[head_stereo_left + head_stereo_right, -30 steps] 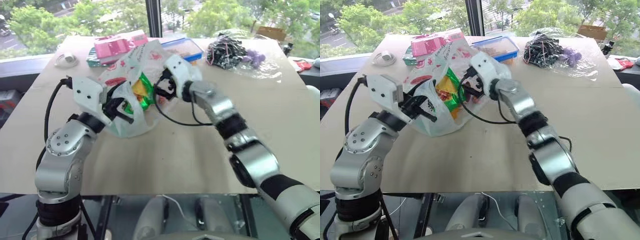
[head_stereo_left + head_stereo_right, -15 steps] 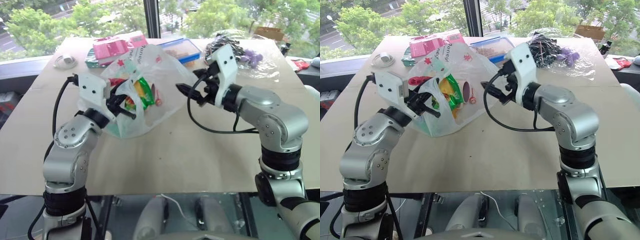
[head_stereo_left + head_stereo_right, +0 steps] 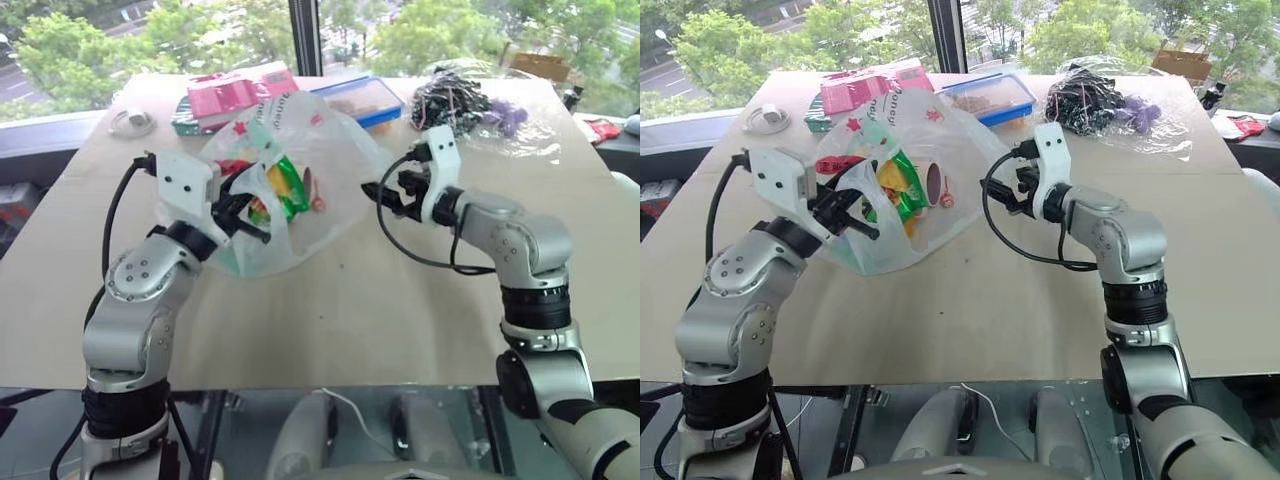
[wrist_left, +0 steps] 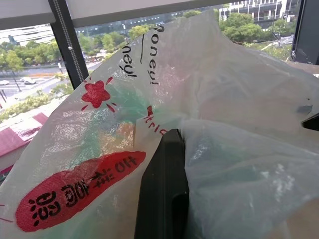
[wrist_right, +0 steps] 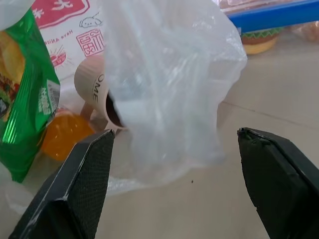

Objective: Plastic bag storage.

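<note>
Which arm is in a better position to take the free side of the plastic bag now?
The right. Its tool is open and empty, facing the loose film of the plastic bag just ahead. The left tool is open against the bag's other side.

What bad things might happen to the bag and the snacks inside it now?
1. The left gripper is open against the bag; the right gripper is open beside it, holding nothing. The thin plastic may slip or tear.
2. The bag's mouth gapes. The green packet and the cup might slide out onto the table.
3. If the right gripper grabs again, it may catch loose plastic, not a handle.
</note>
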Tool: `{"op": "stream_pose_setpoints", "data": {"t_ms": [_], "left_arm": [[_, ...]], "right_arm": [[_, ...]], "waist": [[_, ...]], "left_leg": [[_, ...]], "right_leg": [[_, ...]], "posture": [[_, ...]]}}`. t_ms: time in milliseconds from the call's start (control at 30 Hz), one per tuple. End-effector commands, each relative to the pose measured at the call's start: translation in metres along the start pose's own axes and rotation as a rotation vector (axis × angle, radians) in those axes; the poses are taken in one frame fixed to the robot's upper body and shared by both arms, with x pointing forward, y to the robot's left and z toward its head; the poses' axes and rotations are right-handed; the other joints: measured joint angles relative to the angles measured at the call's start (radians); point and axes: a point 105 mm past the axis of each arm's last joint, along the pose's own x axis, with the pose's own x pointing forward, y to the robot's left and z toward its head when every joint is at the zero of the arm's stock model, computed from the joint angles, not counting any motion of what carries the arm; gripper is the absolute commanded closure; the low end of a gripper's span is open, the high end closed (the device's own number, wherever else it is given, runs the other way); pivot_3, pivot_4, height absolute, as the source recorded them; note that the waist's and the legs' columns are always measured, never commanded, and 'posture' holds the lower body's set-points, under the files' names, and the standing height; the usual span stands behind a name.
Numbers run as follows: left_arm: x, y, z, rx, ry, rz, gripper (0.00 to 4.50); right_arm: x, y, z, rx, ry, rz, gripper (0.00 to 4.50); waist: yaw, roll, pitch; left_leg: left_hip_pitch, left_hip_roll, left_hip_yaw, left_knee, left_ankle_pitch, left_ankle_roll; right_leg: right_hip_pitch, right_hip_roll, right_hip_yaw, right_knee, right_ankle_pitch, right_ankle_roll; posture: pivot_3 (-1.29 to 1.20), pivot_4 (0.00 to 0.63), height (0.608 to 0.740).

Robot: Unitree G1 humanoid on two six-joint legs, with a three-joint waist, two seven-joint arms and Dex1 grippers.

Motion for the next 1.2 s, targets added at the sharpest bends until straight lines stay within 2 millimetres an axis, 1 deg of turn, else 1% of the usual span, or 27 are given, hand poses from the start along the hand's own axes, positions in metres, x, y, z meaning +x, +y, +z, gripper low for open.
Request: {"op": "stream_pose_setpoints", "data": {"t_ms": [33,67,100,167,200,233,300,333,433,500,533,567,600,700,833,933,967,1033,1100,1167,1200], "left_arm": [[-0.005,0.006,0.021,0.059,-0.068,0.029,4.50],[-0.005,0.006,0.022,0.060,-0.069,0.032,4.50],[-0.005,0.007,0.022,0.060,-0.070,0.034,4.50],[-0.005,0.008,0.026,0.059,-0.092,0.043,4.50],[-0.004,0.010,0.029,0.052,-0.113,0.056,4.50],[-0.003,0.012,0.033,0.044,-0.130,0.069,4.50],[-0.001,0.019,0.037,0.025,-0.146,0.094,4.50],[-0.001,0.021,0.036,0.016,-0.138,0.096,4.50],[-0.009,0.021,0.030,-0.085,-0.112,0.022,4.50],[-0.017,0.018,0.023,-0.147,-0.069,-0.058,3.98],[-0.020,0.017,0.020,-0.166,-0.044,-0.082,3.79],[-0.022,0.018,0.017,-0.189,-0.022,-0.092,3.33],[-0.024,0.019,0.016,-0.219,-0.003,-0.105,3.04],[-0.032,0.023,0.014,-0.288,0.034,-0.125,1.85],[-0.050,0.019,0.007,-0.377,0.116,-0.192,1.85],[-0.058,0.020,0.005,-0.338,0.161,-0.217,1.85],[-0.057,0.019,0.007,-0.330,0.158,-0.220,1.85],[-0.051,0.010,0.011,-0.302,0.141,-0.249,1.85],[-0.048,0.006,0.015,-0.267,0.116,-0.256,1.85],[-0.042,0.005,0.020,-0.164,0.076,-0.242,1.85],[-0.037,0.005,0.024,-0.070,0.057,-0.224,1.85]], "right_arm": [[-0.002,0.014,0.032,-0.024,-0.137,0.099,2.22],[-0.003,0.016,0.034,-0.019,-0.151,0.113,2.50],[-0.005,0.018,0.038,-0.011,-0.168,0.138,3.15],[-0.011,0.026,0.045,0.008,-0.207,0.207,3.90],[-0.014,0.030,0.049,0.028,-0.231,0.249,4.40],[-0.017,0.035,0.053,0.049,-0.250,0.288,4.48],[-0.024,0.040,0.060,0.082,-0.285,0.341,4.48],[-0.027,0.040,0.064,0.097,-0.298,0.352,4.48],[-0.027,0.038,0.068,0.120,-0.308,0.338,4.48],[-0.025,0.037,0.065,0.117,-0.294,0.329,4.50],[-0.024,0.038,0.064,0.116,-0.291,0.328,4.50],[-0.023,0.038,0.064,0.118,-0.290,0.330,4.50],[-0.023,0.039,0.063,0.120,-0.290,0.331,4.50],[-0.021,0.041,0.063,0.126,-0.294,0.335,4.50],[-0.019,0.042,0.062,0.134,-0.294,0.340,4.50],[-0.017,0.043,0.060,0.136,-0.291,0.345,4.50],[-0.017,0.043,0.060,0.137,-0.290,0.346,4.50],[-0.017,0.043,0.059,0.139,-0.289,0.345,4.50],[-0.017,0.043,0.058,0.140,-0.289,0.344,4.50],[-0.017,0.043,0.058,0.141,-0.290,0.342,4.50],[-0.017,0.042,0.058,0.141,-0.289,0.340,4.50]], "waist": [[0.000,0.000,0.000],[0.000,0.000,0.000],[0.000,0.000,0.000],[0.001,0.000,0.000],[0.001,0.000,0.000],[0.001,0.000,0.000],[0.002,0.000,0.000],[0.002,0.000,0.000],[-0.001,0.000,0.000],[-0.004,0.000,0.000],[-0.004,0.000,0.000],[-0.004,0.000,0.000],[-0.003,0.000,0.000],[-0.002,0.000,0.000],[-0.004,0.000,0.000],[-0.005,0.000,0.001],[-0.004,0.000,0.001],[0.000,0.000,0.000],[0.001,0.000,0.000],[0.001,0.000,0.000],[0.000,0.000,0.000]], "left_leg": [[0.000,0.000,0.000,0.000,0.000,0.000],[0.000,0.000,0.000,0.000,0.000,0.000],[0.000,0.000,0.000,0.000,0.000,0.000],[0.000,0.000,0.000,0.000,0.000,0.000],[0.000,0.000,0.000,0.000,0.000,0.000],[0.000,0.000,0.000,0.000,0.000,0.000],[0.000,0.000,-0.001,0.000,0.000,0.000],[0.000,0.000,-0.001,0.000,0.000,0.000],[0.000,0.000,0.000,0.000,0.000,0.000],[0.000,0.000,0.000,0.000,0.000,0.000],[0.000,0.001,0.000,0.000,0.000,0.000],[0.000,0.001,0.000,0.000,0.000,0.000],[0.000,0.001,0.000,0.000,0.000,0.000],[0.000,0.001,-0.001,0.000,0.000,0.000],[0.000,0.001,-0.001,0.001,0.000,0.000],[0.000,0.001,0.000,0.000,0.000,0.000],[0.000,0.001,-0.001,0.000,0.000,0.000],[0.000,0.001,-0.001,0.000,0.000,0.000],[0.000,0.001,-0.001,0.000,0.000,0.000],[0.000,0.001,0.000,0.000,0.000,0.000],[0.000,0.001,0.000,0.000,0.000,0.000]], "right_leg": [[0.000,0.000,0.000,0.000,0.000,0.000],[0.000,0.000,0.000,0.000,0.000,0.000],[0.000,0.000,0.000,0.000,0.000,0.000],[0.000,0.000,0.000,0.000,0.000,0.000],[0.000,0.000,0.000,0.000,0.000,0.000],[0.000,0.000,0.000,0.000,0.000,0.000],[0.000,0.000,-0.001,0.000,0.000,0.000],[0.000,0.000,-0.001,0.000,0.000,0.000],[0.000,0.000,0.000,0.000,0.000,0.000],[0.000,0.000,0.000,0.000,0.000,0.000],[0.000,0.000,0.000,0.000,0.000,0.000],[0.000,0.000,0.000,0.000,0.000,0.000],[0.000,0.000,0.000,0.000,0.000,0.000],[0.000,0.000,-0.001,0.000,0.000,0.000],[0.000,0.000,-0.001,0.000,0.000,0.000],[0.000,0.001,-0.001,0.000,0.000,0.000],[0.000,0.001,-0.001,0.000,0.000,-0.001],[0.000,0.001,-0.001,0.000,0.000,-0.001],[0.000,0.000,-0.001,0.000,0.000,-0.001],[0.000,0.000,0.000,0.000,0.000,-0.001],[0.000,-0.001,0.000,0.000,0.000,-0.001]], "posture": [[0.00,0.150,0.740],[0.00,0.150,0.740],[0.00,0.150,0.740],[0.00,0.150,0.740],[0.00,0.150,0.740],[0.00,0.150,0.740],[0.00,0.150,0.740],[0.00,0.150,0.740],[0.00,0.150,0.740],[0.00,0.150,0.740],[0.00,0.150,0.740],[0.00,0.150,0.740],[0.00,0.150,0.740],[0.00,0.150,0.740],[0.00,0.150,0.740],[0.00,0.150,0.740],[0.00,0.150,0.740],[0.00,0.150,0.740],[0.00,0.150,0.740],[0.00,0.150,0.740],[0.00,0.150,0.740]]}}
